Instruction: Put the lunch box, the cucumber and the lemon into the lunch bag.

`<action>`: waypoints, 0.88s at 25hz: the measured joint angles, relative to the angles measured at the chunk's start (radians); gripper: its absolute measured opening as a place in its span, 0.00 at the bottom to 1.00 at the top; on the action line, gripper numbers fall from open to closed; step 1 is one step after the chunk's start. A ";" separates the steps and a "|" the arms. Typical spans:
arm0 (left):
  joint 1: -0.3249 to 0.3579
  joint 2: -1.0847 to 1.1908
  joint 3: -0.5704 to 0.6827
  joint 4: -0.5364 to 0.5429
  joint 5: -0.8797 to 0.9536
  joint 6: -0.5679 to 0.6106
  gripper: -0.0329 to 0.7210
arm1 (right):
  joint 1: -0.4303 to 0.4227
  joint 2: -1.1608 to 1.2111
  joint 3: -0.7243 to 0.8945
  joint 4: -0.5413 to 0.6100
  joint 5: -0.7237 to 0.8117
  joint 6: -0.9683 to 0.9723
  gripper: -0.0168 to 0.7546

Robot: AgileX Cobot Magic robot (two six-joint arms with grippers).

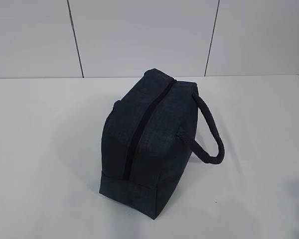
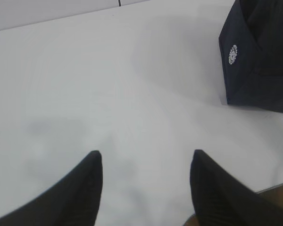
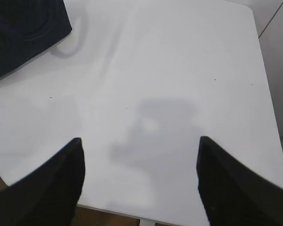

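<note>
The lunch bag [image 1: 149,144] sits in the middle of the white table [image 1: 45,164]. It is dark navy and boxy. A dark zipper line [image 1: 142,129] runs along its top, from the far end at about 12 o'clock down to the near end at about 6 o'clock, and it looks closed. One thick looped strap handle [image 1: 212,134] sticks out from the bag toward 3 o'clock and curves back to the bag's side. Behind the table is a pale wall [image 1: 139,35] with thin dark lines in it.

No arm shows in the exterior view.

In the left wrist view, the left end effector [image 2: 146,188] hangs over bare table. Its two dark fingers [image 2: 85,188] are spread apart, with nothing between them. A corner of the lunch bag sits at about 2 o'clock from it, well apart. A small white round mark [image 2: 233,54] is on the side of the bag.

In the right wrist view, the right end effector [image 3: 139,183] also hangs over bare table, near the table's edge. Its two fingers [image 3: 61,183] are spread wide and hold nothing. The bag peeks in at about 10 o'clock, well apart. A gray shadow [image 3: 155,132] lies on the table just ahead of the fingers.

The lunch box, the cucumber and the lemon cannot be seen in any view.
</note>
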State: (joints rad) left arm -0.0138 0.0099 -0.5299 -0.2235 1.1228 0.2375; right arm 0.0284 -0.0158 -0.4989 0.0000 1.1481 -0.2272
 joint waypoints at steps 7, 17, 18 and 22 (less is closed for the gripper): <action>0.000 0.000 0.000 0.000 0.000 0.000 0.62 | 0.000 0.000 0.000 0.000 0.000 0.000 0.75; 0.000 0.000 0.000 0.000 0.000 0.000 0.62 | 0.000 0.000 0.000 0.000 0.000 0.000 0.75; 0.000 0.000 0.000 0.000 0.000 0.000 0.62 | 0.000 0.000 0.000 0.000 0.000 0.000 0.75; 0.000 0.000 0.000 0.000 0.000 0.000 0.62 | 0.000 0.000 0.000 0.000 0.000 0.000 0.75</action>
State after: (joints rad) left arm -0.0138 0.0099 -0.5299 -0.2235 1.1228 0.2375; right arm 0.0284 -0.0158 -0.4989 0.0000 1.1481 -0.2272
